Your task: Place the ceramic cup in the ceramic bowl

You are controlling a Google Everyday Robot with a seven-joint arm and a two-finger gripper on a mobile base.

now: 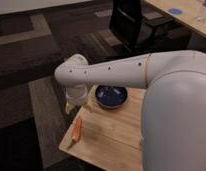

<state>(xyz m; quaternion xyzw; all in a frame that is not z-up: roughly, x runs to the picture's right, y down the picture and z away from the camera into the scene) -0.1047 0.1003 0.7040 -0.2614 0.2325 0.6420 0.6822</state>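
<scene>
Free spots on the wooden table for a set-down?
Bare wood in the middle of the table, bordered by the ceramic bowl, the orange item and the robot's body. Crowded at the corner beside the bowl, where the claw hangs.

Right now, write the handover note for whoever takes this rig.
The gripper hangs under the arm's end at the wooden table's left far corner, just left of the ceramic bowl, largely hidden.
The ceramic cup is not in sight; the white shape at the gripper, beside the bowl, is the gripper's own body.
The bowl holds no cup. An orange carrot lies nearer.
Done: nothing placed. Left: find cup, pick it up, carry it over bowl, set it in.
</scene>
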